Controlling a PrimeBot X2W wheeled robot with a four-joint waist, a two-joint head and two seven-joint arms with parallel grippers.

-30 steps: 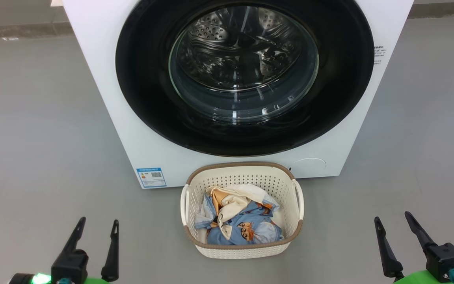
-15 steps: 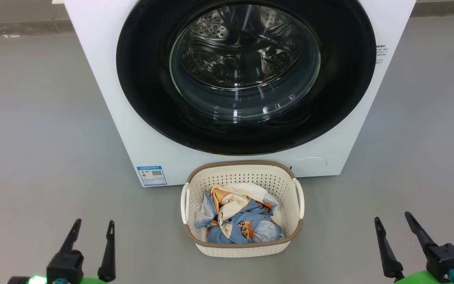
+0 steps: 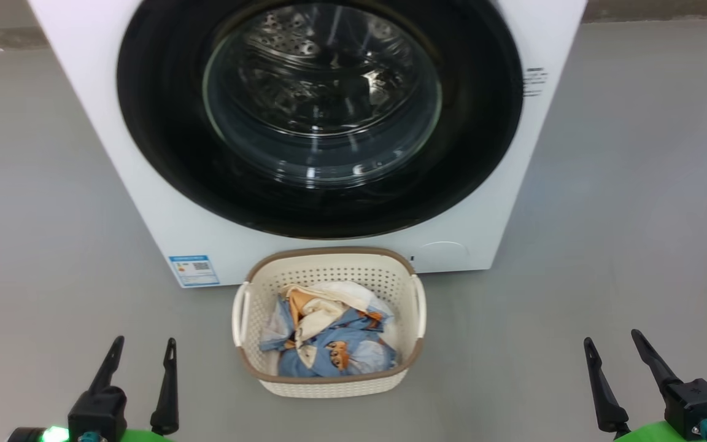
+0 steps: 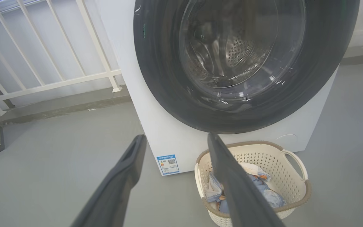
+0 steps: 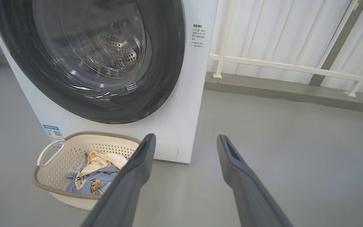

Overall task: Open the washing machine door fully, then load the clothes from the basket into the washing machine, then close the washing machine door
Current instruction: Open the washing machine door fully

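Observation:
The white washing machine (image 3: 163,215) stands ahead with its black-rimmed round door (image 3: 476,153) shut against its front; the steel drum shows through the glass bowl (image 3: 323,98). In front of it on the floor sits the cream basket (image 3: 329,255) holding light-blue, cream and tan clothes (image 3: 329,341). My left gripper (image 3: 142,350) hangs open at the lower left, well left of the basket. At the lower right, my right gripper (image 3: 611,344) is open too, with nothing in it. The left wrist view shows the door (image 4: 156,78) and basket (image 4: 295,164); the right wrist view shows the door (image 5: 169,63) and basket (image 5: 52,148).
Grey floor (image 3: 605,215) spreads to both sides of the machine. A white railing (image 4: 58,82) on a low kerb runs behind the machine on the left, and more railing (image 5: 295,67) stands to its right. A blue label (image 3: 193,271) marks the machine's lower left corner.
The whole head picture has shifted left, so the camera has turned to the right. Machine, basket and clothes keep their places. Both grippers stay open.

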